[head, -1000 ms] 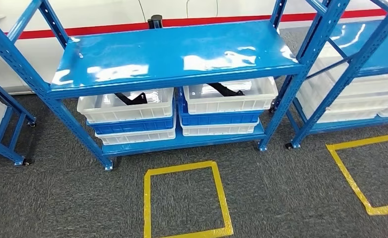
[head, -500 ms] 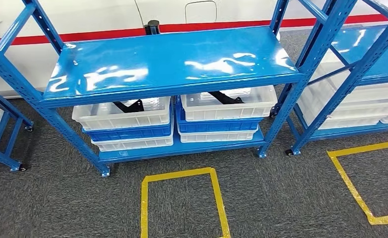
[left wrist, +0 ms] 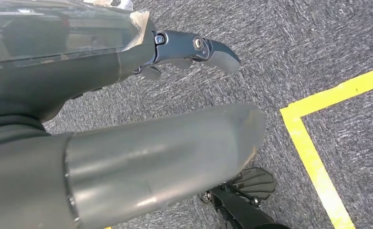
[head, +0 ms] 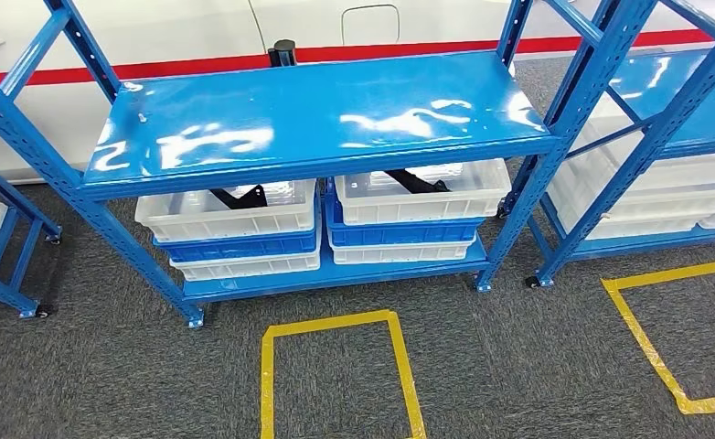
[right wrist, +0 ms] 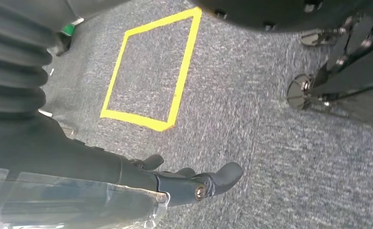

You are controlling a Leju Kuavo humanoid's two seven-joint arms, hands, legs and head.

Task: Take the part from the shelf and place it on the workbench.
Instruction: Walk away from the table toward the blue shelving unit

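A black part (head: 238,196) lies in the top white crate (head: 230,218) on the left of the blue shelf's (head: 317,114) lower level. A second black part (head: 415,180) lies in the top white crate (head: 422,197) on the right. Both crates sit on stacks of blue and white crates. The upper shelf board is bare and glossy. My left hand (left wrist: 141,67) hangs over grey carpet with its fingers (left wrist: 213,50) stretched out and nothing in it. My right hand (right wrist: 151,181) also hangs above the carpet, fingers (right wrist: 222,176) apart, holding nothing.
A yellow tape square (head: 336,320) marks the carpet in front of the shelf, and another (head: 646,338) lies to the right. Blue racks stand on both sides, the right one (head: 665,128) loaded with white crates. A white car stands behind, beyond a red barrier belt.
The whole picture has shifted a little since a second ago, so my camera has moved; the shelf now sits slightly lower in view. The crates and parts have not moved.
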